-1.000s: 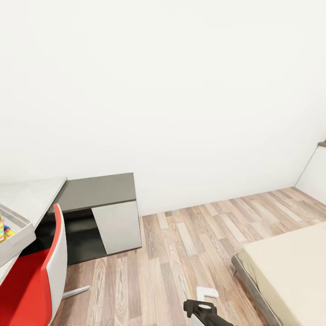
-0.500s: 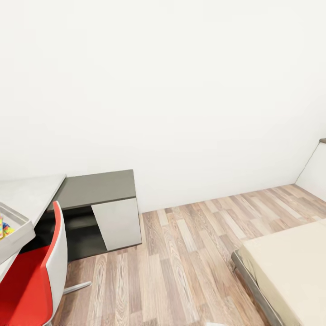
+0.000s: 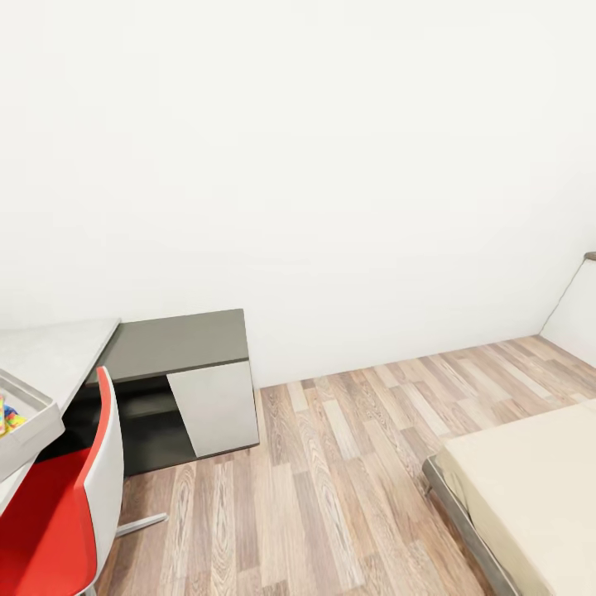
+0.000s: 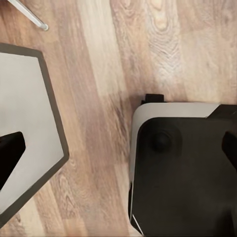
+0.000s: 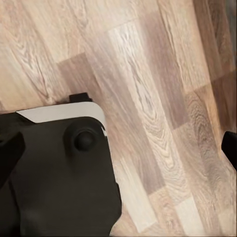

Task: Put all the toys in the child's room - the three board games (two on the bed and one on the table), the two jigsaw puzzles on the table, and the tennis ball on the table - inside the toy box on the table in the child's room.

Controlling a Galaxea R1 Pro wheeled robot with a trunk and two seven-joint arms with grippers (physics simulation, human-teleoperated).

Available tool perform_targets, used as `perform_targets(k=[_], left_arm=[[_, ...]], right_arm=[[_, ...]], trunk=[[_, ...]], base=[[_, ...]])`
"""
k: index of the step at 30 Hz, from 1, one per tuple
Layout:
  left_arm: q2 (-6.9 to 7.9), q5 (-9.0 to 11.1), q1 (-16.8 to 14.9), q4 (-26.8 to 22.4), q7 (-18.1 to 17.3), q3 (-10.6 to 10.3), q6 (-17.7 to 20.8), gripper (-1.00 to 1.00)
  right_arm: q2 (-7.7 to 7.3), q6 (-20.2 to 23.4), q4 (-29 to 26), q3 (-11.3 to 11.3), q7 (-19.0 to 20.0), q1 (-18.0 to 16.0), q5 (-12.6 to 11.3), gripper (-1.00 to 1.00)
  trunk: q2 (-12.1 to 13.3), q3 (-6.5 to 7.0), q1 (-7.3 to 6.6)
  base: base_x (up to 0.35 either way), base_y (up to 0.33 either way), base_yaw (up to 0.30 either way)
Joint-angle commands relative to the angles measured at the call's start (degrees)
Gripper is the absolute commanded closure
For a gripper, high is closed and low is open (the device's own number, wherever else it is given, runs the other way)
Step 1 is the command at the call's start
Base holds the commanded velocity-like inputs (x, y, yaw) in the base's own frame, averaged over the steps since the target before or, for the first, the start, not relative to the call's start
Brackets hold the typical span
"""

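Travelling between the table and the bed seemed to be the step in hand, because nothing was being picked or placed at this moment. In the head view the toy box (image 3: pixel 33 420) stood at the near corner of the table (image 3: pixel 58 352), with a bit of multicoloured puzzle (image 3: pixel 10 416) visible inside it. The red chair (image 3: pixel 62 513) stood just in front of the table, and the dark grey cabinet (image 3: pixel 186 385) was beside it against the white wall. A corner of the bed (image 3: pixel 530 488) showed across the wood floor (image 3: pixel 348 463), with a bare beige mattress; no board game could be seen on that part.

I judged that the next move called for turning the base and head toward the rest of the bed, to find the two board games, and then coming close enough for an arm to reach one.

In the left wrist view the left gripper (image 4: pixel 118 148) hung over the floor and the robot's own dark base (image 4: pixel 182 173), its fingertips wide apart at the two edges of the picture, holding nothing. The right gripper (image 5: pixel 118 148) was the same in the right wrist view: fingers spread wide, empty, touching nothing, above the floor and the base.
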Motion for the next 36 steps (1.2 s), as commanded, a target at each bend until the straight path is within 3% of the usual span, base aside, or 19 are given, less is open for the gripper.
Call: perform_targets(k=[1,8,16,36], left_arm=[[0.04,0.45,0.10,-0.06,0.20,-0.49,-0.04,-1.00],[-0.43,0.40,0.28,-0.06,0.02,-0.28,-0.03,-1.00],[-0.10,0.48,0.29,-0.06,-0.06,-0.18,-0.03,-1.00],[-0.35,0.45,0.30,-0.06,-0.07,-0.23,-0.03,-1.00]], right_arm=[[-0.59,-0.28,0.02,0.47,-0.13,0.21,-0.66,-1.00],[-2.86,-0.14,0.28,0.51,0.00,1.77,-0.44,-1.00],[-2.91,-0.13,0.37,0.56,0.25,4.35,-0.59,-1.00],[-3.11,-0.13,0.31,0.49,0.29,4.63,-0.55,-1.00]], trunk=[[-0.11,-0.12,0.03],[-0.11,-0.12,0.03],[-0.11,-0.12,0.03],[-0.11,-0.12,0.03]], base=[[0.000,0.000,0.000],[0.000,0.000,0.000],[0.000,0.000,0.000],[0.000,0.000,0.000]])
